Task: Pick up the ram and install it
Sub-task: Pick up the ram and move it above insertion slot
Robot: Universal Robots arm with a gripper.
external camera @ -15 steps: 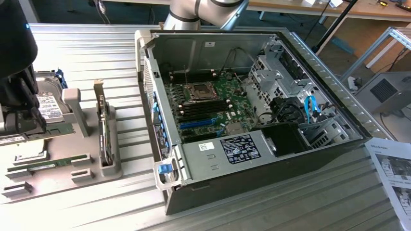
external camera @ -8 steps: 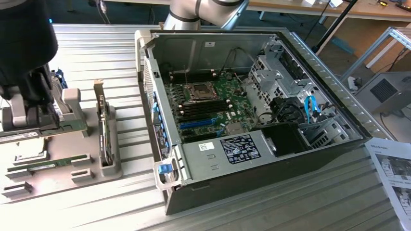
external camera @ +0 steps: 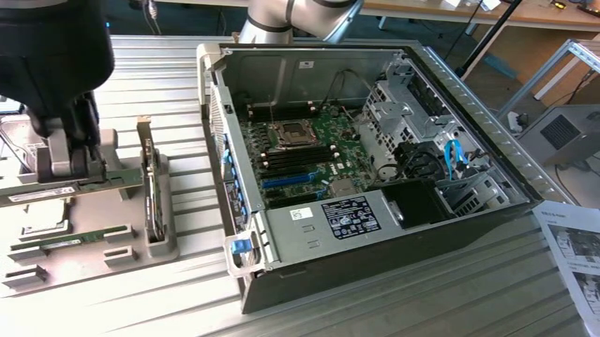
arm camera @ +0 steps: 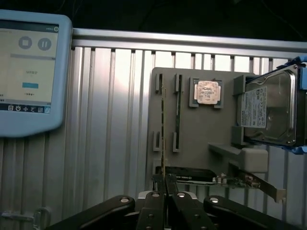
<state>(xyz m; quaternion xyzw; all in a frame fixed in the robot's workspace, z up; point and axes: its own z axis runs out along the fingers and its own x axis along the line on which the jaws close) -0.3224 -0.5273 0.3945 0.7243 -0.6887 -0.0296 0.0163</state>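
The ram (external camera: 39,193), a long, thin green circuit-board stick with a pale label along its side, is clamped between my fingertips. My gripper (external camera: 83,173) is clenched on it off its middle, toward the end nearer the computer, and it lies level across me at the exterior view's left. Through the wrist view I see it edge-on, a fine golden-green line (arm camera: 163,134) running out from where my two dark fingers (arm camera: 154,206) press together at my gripper (arm camera: 165,189). From the exterior view it looks raised above the flat grey plastic holder tray (external camera: 126,247), though I cannot tell whether its lower edge is quite free of the tray's small stands. A second green memory stick (external camera: 70,241) lies in that tray just beneath me, resting in its clips (arm camera: 177,120). The tray (arm camera: 201,139) also carries a square silver processor chip (arm camera: 207,92), a metal-cased hard drive with a white label (arm camera: 268,108), and a black expansion card with a metal bracket (arm camera: 192,175), which stands on edge (external camera: 150,189) at the tray's side nearest the computer. The tray sits on a ribbed aluminium table (external camera: 159,77), where a pale blue touchscreen tablet (arm camera: 31,72) also lies. To the exterior view's right, well apart from me, an open black computer case (external camera: 468,105) lies on its side with the green motherboard (external camera: 300,151) exposed, and a printed sheet of paper (external camera: 572,246) lies beyond it.
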